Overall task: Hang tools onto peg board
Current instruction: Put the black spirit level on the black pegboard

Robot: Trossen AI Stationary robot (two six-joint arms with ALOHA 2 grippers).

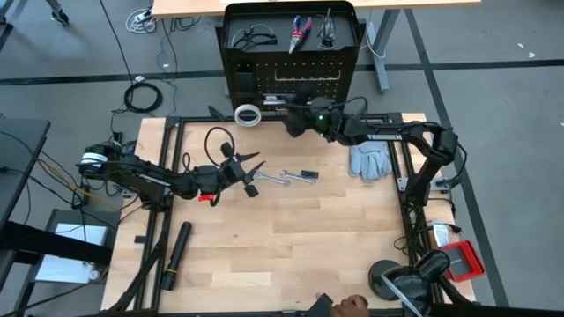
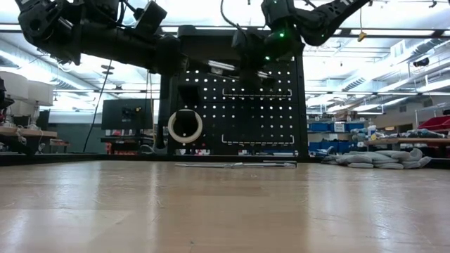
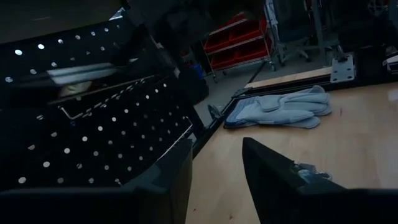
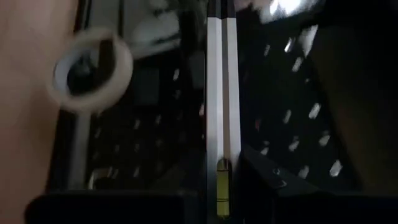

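Right gripper point(image 1: 295, 121) pinches a long silver level point(image 4: 219, 124) against the peg board point(image 1: 300, 84) at twelve o'clock; white tape ring point(image 1: 248, 114) hangs at its nine o'clock. Left gripper point(image 1: 249, 173) hovers mid-table, fingers spread.

peg board point(image 1: 304, 84): black, rows of small pale holes
tape ring point(image 1: 248, 114): white
pliers point(image 1: 298, 33): red and blue handles
glasses point(image 1: 248, 37): black frames
gloves point(image 1: 372, 160): pale grey-blue
table point(image 1: 291, 238): light wood, black frame rails
cylinder point(image 1: 175, 254): black
wrench point(image 1: 271, 179): silver
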